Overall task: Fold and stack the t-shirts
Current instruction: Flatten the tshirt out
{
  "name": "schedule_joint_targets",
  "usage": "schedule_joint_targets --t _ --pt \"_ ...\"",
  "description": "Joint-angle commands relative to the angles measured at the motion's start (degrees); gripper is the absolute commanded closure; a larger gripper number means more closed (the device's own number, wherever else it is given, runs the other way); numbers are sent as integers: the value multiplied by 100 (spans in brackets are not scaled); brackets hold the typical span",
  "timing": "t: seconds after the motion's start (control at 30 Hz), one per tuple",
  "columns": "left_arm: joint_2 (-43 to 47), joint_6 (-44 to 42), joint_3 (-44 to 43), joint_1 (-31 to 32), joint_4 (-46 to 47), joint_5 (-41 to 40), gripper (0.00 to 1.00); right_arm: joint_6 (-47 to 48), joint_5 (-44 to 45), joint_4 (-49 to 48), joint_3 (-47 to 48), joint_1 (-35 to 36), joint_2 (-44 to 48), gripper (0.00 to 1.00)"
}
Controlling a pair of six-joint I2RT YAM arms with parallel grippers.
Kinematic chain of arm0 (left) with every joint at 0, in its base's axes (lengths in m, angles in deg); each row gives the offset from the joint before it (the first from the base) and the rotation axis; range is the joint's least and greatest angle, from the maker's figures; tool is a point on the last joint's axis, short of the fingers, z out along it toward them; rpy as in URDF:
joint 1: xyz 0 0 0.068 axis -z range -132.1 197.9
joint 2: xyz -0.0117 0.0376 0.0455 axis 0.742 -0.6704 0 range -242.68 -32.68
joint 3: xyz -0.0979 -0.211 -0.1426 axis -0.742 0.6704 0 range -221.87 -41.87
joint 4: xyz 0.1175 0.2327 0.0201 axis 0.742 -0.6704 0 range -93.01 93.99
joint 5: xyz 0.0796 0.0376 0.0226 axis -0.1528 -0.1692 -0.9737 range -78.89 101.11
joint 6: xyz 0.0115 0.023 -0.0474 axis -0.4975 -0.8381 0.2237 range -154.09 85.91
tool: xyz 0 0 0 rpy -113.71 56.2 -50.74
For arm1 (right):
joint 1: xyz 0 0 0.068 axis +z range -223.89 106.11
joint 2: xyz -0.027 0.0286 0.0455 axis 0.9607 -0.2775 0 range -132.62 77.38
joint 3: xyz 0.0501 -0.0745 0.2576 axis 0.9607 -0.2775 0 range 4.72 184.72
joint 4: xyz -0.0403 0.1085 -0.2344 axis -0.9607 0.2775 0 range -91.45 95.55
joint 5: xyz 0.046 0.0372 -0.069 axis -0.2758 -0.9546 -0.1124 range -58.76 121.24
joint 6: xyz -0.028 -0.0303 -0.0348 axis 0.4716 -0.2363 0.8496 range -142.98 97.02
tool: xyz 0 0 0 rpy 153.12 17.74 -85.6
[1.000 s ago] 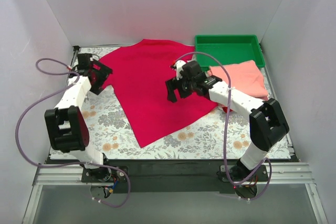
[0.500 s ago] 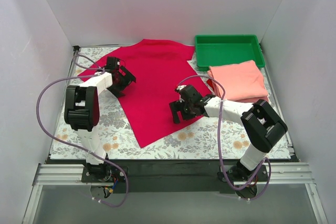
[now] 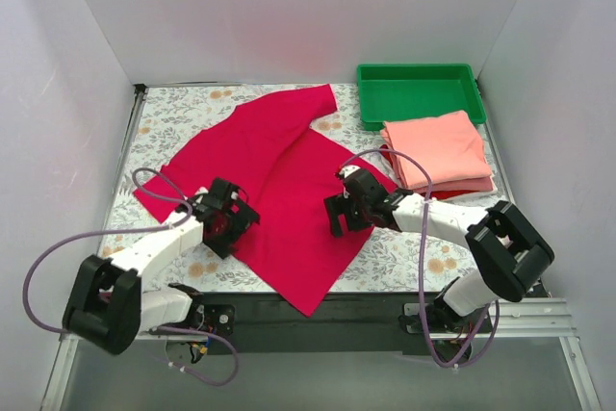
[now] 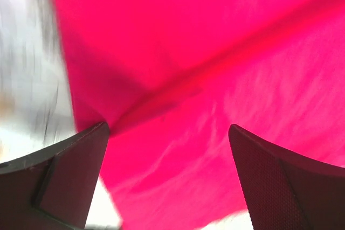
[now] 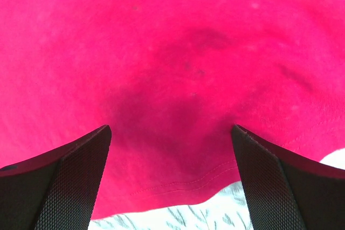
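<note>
Folding about two-thirds done, by the look of it. At left, the left gripper [image 3: 229, 221] is sitting at the near-left edge of the crimson-red cotton t-shirt [image 3: 279, 166], fingers spread and pinching nothing. That shirt is lying open and rumpled, slantwise on the flower-printed table cover [image 3: 173, 113]. The right gripper [image 3: 337, 216], jaws likewise apart, is hanging over the shirt's right hem. At right, the salmon-pink folded t-shirt [image 3: 438, 146] is resting on a brighter red folded t-shirt [image 3: 460, 192]. Only the crimson one is awaiting folding and stacking.

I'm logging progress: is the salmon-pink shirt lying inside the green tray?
No, the folded salmon-pink shirt lies outside the green tray, just on the tray's near side.
</note>
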Motion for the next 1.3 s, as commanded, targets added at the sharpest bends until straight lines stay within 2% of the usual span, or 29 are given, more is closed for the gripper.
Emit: schedule_joint_targets --t 0.0,0.03,0.13,0.23,0.27,0.3,0.33,0.4,0.57,0.67,0.7,0.73,0.77,0.8,0.83,0.9,0.97,1.07,1.1,1.27 --pt "806 1375 572 879 -1318 -175 6 75 23 357 -387 -21 435 2" --pt "1331 1874 669 1491 -1615 -184 7 119 32 402 -536 -13 671 2" --pt "1958 2720 994 2520 -1751 -18 6 216 119 612 -712 -13 1189 2" --pt "1759 2653 435 3129 -1592 -209 6 225 251 849 -774 -13 1629 2" --pt "1349 2496 137 3245 -1688 -367 6 225 295 903 -748 -13 1753 2" --pt "866 2337 -589 3385 -2089 -786 6 199 348 990 -731 -21 1972 2" --pt "861 2336 -935 3421 -2293 -964 6 190 348 991 -730 -13 2096 2" --pt "266 2081 -1568 3422 -2819 -1325 6 129 453 1114 -730 -30 2324 2" --pt "-351 1546 -3009 3334 -3104 -2711 2 -328 848 1140 -845 -144 2844 2" --pt "-492 748 -3372 2835 -2351 -3076 2 -504 893 1105 -766 -258 2739 2" --pt "-544 -56 -3382 2589 -1608 -2936 2 -504 893 1070 -722 -276 2686 2" --pt "-588 -394 -3373 1969 -1218 -2709 2 -496 893 1053 -635 -311 2521 2" --pt "-641 -911 -3251 1641 -727 -1932 2 -478 893 1009 -582 -329 2423 2" --pt "-729 -1369 -3215 1342 166 -1585 2 -461 902 965 -529 -355 2318 2" --pt "-1017 -1800 -3259 904 366 -1355 2 -426 902 921 -415 -382 2090 2" --pt "-1500 -2311 -3644 680 787 -1248 2 -346 858 851 -300 -417 1722 2" --pt "-2361 -3032 -4048 425 904 -1213 2 -302 823 754 -108 -496 1474 2" --pt "-3653 -3473 -5146 -66 624 -152 2 -285 674 605 156 -698 991 2" --pt "-4004 -3509 -5749 -181 353 112 2 -267 621 570 218 -820 755 2" --pt "-5613 -3755 -6923 -533 -247 -87 2 -373 454 263 324 -1050 226 2"
